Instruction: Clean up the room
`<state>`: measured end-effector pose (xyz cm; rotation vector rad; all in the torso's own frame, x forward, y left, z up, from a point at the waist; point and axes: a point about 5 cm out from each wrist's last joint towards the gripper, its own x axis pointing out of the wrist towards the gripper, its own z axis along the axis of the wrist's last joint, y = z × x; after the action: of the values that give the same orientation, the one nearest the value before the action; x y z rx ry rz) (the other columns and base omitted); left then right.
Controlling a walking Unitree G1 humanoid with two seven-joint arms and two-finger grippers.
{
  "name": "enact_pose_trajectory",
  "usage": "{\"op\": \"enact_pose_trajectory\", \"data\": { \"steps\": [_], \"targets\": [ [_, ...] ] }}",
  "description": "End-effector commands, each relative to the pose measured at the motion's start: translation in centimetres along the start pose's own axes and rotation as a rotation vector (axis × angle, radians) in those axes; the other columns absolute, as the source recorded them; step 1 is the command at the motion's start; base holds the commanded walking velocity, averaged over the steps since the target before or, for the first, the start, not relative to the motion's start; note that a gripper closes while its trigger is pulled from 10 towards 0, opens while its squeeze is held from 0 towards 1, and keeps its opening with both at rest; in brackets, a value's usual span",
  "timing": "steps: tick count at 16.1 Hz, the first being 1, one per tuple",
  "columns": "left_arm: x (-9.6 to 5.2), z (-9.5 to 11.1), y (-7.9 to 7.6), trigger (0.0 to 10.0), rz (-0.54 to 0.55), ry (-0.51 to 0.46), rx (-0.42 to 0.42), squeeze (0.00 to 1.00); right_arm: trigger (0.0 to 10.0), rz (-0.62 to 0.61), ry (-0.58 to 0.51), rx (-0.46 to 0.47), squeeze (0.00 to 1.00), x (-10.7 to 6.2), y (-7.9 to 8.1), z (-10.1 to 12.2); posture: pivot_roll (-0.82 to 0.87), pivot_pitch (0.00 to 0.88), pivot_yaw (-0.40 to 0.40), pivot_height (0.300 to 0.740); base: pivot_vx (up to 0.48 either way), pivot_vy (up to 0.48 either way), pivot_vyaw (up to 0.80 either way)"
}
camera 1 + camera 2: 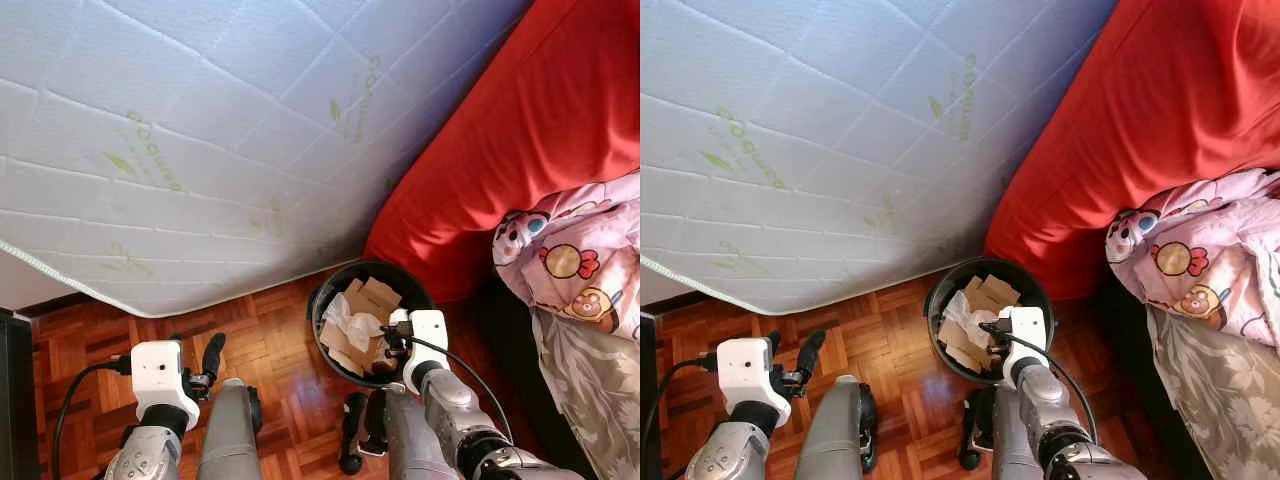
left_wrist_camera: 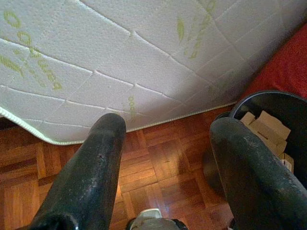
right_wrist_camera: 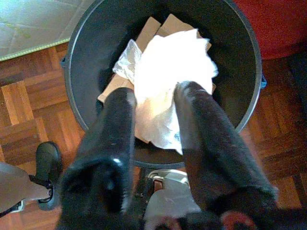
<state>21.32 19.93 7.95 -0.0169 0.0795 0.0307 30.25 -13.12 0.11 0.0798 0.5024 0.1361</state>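
Left gripper (image 2: 163, 158) is hovering low over the parquet floor (image 1: 270, 350) at near left, fingers spread wide with nothing between them. It's pointing toward the white quilted mattress (image 1: 200, 150) with green print, which is leaning across the far left and centre of the scene.

Centre: black round bin (image 3: 76, 62) is sitting on the floor, wedged close against the mattress edge on its left and the red bedding (image 1: 500, 140) on its far right. Inside it, several flat brown cardboard pieces (image 1: 370, 297) are lying stacked at angles, with crumpled white paper (image 3: 168, 76) on top — thin, wrinkled, tissue-like, bright where light is hitting it.

Right gripper (image 3: 156, 103) is reaching down over the near rim of the bin, fingers slightly apart, with the white paper sitting between the tips. Looks like it's touching both fingers, but can't tell for sure whether it's being pinched or just lying under them.

Far right: pink cartoon-print cloth (image 1: 575, 265) is draping over a grey floral cover (image 1: 590, 390), next to the red bedding.
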Motion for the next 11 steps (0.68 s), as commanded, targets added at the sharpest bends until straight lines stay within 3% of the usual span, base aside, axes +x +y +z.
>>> {"op": "enact_pose_trajectory", "data": {
  "steps": [1, 11],
  "targets": [
    [-0.63, -0.83, 0.01, 10.0, 0.001, 0.049, 0.001, 0.0, 10.0, -0.007, 0.049, 0.009, 1.0, -0.51, -0.17, -1.67, 0.2, 0.43, -0.057, 0.647, 0.0, 0.0, 0.0],
    [-0.5, -1.38, -0.08, 10.0, -0.002, 0.069, 0.007, 0.0, 10.0, -0.007, 0.061, 0.008, 1.0, -0.79, -0.19, -2.42, 0.19, 0.418, -0.059, 0.647, 0.0, 0.0, 0.0]
  ]
}}
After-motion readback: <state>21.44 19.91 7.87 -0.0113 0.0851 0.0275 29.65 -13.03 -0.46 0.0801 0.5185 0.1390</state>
